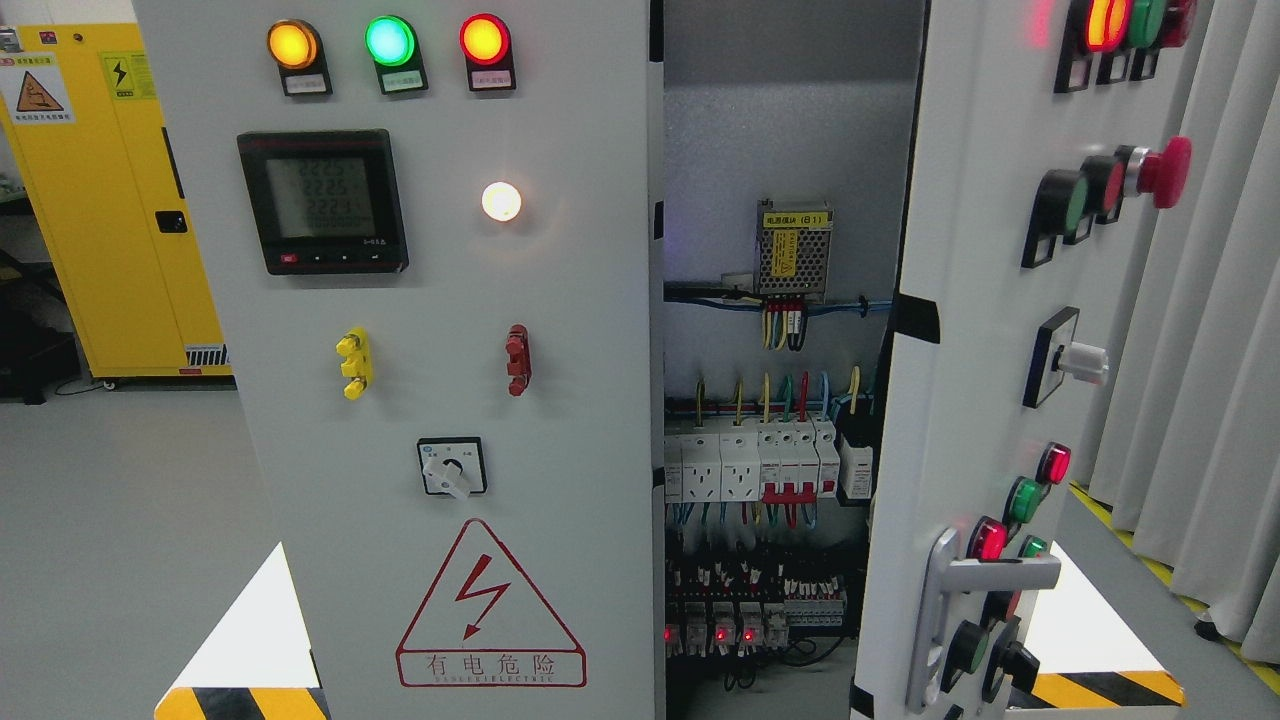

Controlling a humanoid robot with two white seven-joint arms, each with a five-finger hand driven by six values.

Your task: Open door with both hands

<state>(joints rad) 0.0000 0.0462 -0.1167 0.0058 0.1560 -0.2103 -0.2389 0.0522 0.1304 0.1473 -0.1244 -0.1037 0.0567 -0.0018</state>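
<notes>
An electrical cabinet fills the view. Its right door (985, 330) stands swung open toward the near right, silver handle (985, 580) low on its edge, showing breakers and wiring (765, 470) inside. The left door (440, 350) looks closed. Neither robot hand is visible, so their state is unknown. Likely next: grip and open the left door.

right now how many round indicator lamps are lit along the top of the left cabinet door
3, in one row along the top of the grey left cabinet door: round orange lamp leftmost, round green lamp in the middle, round red lamp rightmost. None look hidden.
</notes>
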